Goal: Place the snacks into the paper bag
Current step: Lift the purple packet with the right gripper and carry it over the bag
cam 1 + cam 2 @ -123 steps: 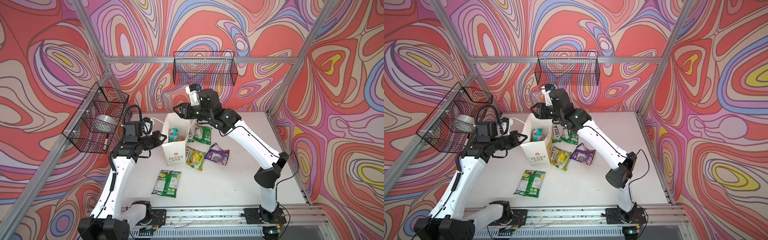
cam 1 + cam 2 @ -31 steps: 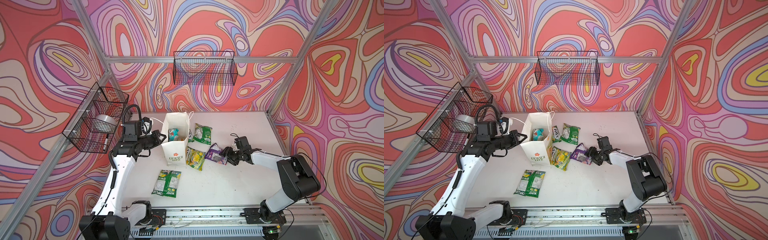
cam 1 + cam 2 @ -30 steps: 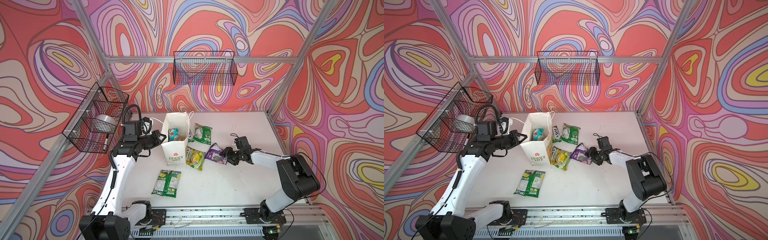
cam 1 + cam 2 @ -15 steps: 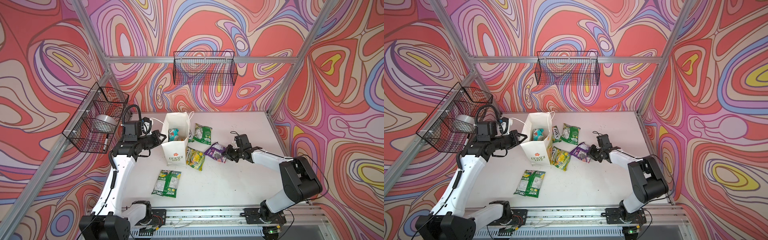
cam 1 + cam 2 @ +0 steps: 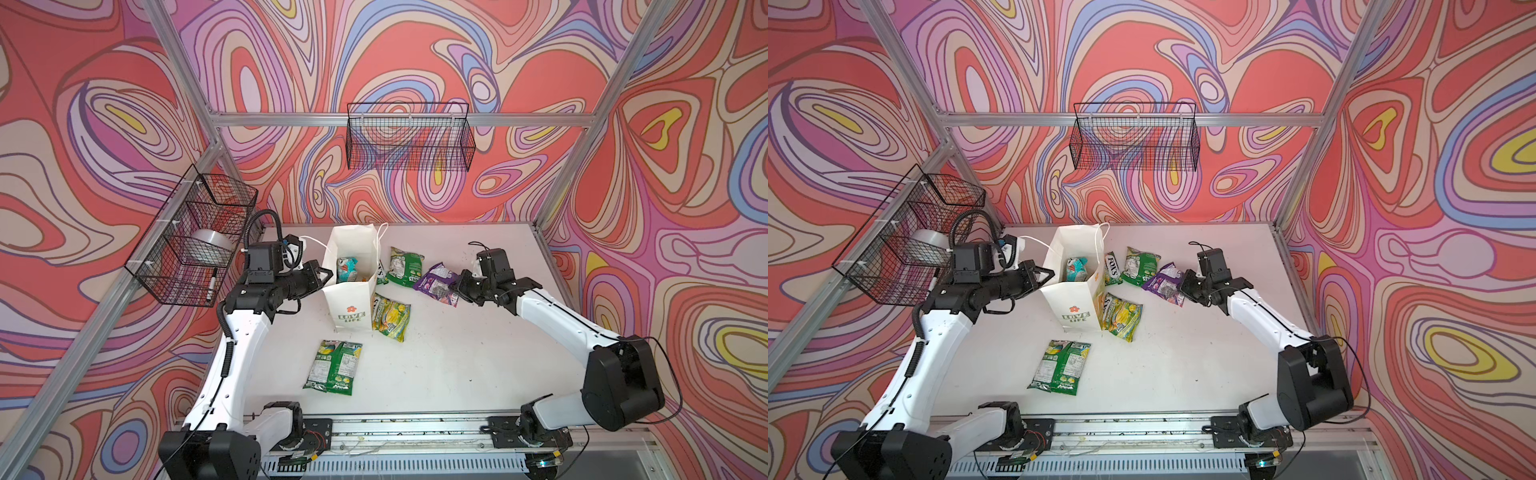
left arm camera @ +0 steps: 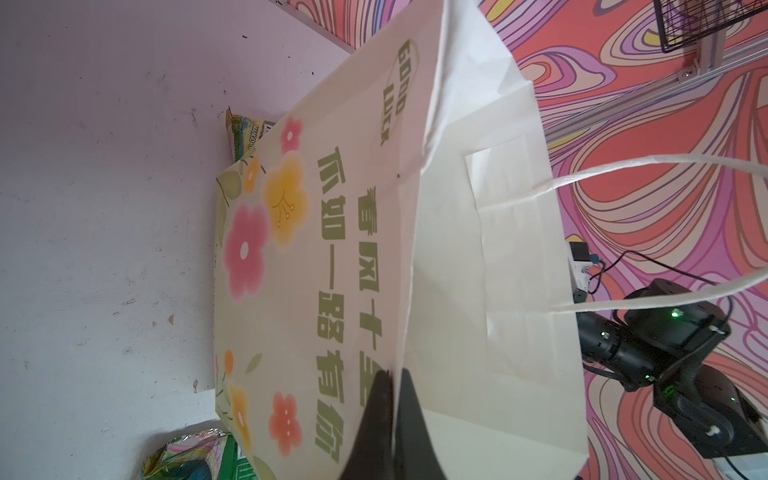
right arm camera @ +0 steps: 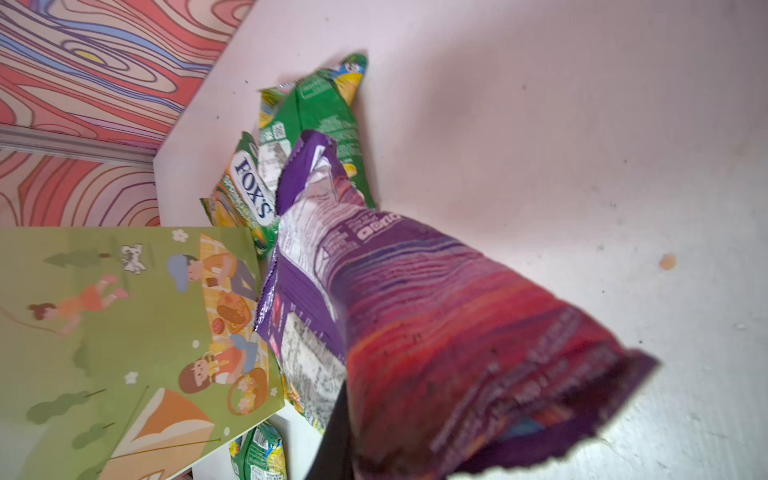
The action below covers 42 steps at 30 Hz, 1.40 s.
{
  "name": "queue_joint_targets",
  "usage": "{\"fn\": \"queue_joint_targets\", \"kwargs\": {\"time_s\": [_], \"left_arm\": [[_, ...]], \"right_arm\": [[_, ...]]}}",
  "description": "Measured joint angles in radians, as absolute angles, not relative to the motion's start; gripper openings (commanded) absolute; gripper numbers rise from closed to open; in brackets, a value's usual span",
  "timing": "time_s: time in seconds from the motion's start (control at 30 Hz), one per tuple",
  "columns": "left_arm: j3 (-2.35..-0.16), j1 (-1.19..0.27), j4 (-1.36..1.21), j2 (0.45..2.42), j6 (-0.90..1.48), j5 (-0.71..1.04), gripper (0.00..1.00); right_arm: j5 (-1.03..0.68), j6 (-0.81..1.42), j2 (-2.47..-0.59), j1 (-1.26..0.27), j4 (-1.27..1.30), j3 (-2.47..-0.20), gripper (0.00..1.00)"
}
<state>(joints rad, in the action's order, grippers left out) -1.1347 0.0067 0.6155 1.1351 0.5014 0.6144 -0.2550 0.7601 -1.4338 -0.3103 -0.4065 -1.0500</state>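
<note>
The white paper bag stands open at the middle left of the table, with a teal-pink snack inside. My left gripper is shut on the bag's rim. My right gripper is shut on one end of a purple snack, held just above the table to the right of the bag. Green and yellow snacks lie by the bag and in front of it.
A black wire basket hangs on the back wall. Another basket on the left wall holds a tape roll and a marker, close behind my left arm. A FOX'S packet leans against the bag's right side.
My right gripper has shut on the purple snack and raised it off the table, towards the back. The left gripper and the bag have stayed where they were.
</note>
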Motion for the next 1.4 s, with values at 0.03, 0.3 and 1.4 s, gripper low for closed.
{"fn": "queue_joint_targets", "kwargs": {"time_s": [0.03,0.3,1.4], "left_arm": [[-1.135,0.007,0.616,1.135,0.502,0.615,0.00],[-1.131,0.007,0.609,1.135,0.502,0.622,0.00],[-1.110,0.007,0.571,1.134,0.529,0.676,0.00]], "right_arm": [[-0.248,0.752,-1.430,-0.315,-0.421,-1.078,0.00],[-0.176,0.671,-1.410,-0.385,-0.507,-1.321,0.00],[-0.031,0.360,-1.867,-0.815,-0.699,-2.149,0.00]]}}
